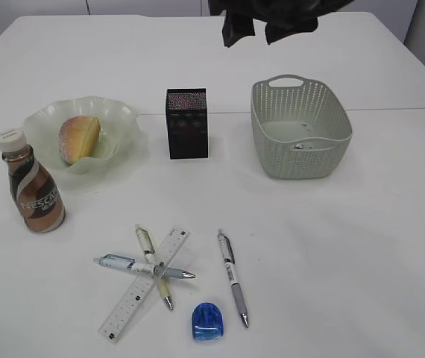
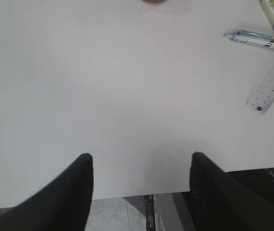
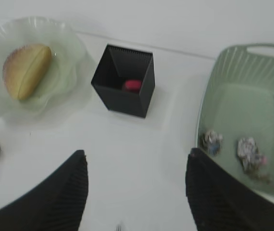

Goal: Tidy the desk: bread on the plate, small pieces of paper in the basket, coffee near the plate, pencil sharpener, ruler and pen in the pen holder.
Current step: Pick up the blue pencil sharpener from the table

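Note:
The bread lies on the pale green plate; the coffee bottle stands upright just in front of the plate. Two crossed pens and a clear ruler lie at the front, with a third pen and a blue pencil sharpener beside them. The black pen holder holds a small red thing. Paper pieces lie in the green basket. My right gripper is open and empty, high above the table's middle. My left gripper is open and empty over the front edge.
The left wrist view shows the ruler and a pen at its upper right, and floor beyond the table's front edge. The right wrist view shows the pen holder between the plate and the basket.

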You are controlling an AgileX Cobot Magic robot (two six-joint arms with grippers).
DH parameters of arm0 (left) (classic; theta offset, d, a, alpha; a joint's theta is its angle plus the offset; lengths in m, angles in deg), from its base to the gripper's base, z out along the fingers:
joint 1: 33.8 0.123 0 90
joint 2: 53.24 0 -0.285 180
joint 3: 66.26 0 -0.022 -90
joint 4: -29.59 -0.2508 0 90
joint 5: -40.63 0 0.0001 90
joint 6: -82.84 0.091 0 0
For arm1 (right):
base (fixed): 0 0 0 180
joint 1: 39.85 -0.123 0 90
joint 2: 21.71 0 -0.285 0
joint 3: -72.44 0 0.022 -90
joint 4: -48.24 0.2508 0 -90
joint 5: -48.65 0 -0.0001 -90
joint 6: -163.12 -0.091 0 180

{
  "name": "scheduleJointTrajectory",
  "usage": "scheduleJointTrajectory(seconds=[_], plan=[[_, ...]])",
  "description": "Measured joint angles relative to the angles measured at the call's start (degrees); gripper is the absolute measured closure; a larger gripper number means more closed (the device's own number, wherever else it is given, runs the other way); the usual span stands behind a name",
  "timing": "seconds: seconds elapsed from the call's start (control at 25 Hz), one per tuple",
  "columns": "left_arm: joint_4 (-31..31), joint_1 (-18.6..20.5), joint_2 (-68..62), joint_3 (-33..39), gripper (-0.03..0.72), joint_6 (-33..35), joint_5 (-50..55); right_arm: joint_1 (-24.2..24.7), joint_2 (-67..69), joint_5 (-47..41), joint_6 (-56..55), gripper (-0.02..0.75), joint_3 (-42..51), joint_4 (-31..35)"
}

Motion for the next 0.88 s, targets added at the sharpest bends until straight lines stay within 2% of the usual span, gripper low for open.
scheduleJointTrajectory(seconds=[0.36, 0.68, 0.88], plan=[[-0.1, 0.0, 0.0, 0.0, 0.228, 0.0, 0.0, 0.0, -5.2, -24.7, -0.1, 0.268, -0.1, 6.2], [-0.1, 0.0, 0.0, 0.0, 0.228, 0.0, 0.0, 0.0, -5.2, -26.7, -0.1, 0.268, 1.0, 9.6], [-0.1, 0.0, 0.0, 0.0, 0.228, 0.0, 0.0, -0.6, -7.1, -26.7, -1.0, 0.268, 9.8, 13.2]])
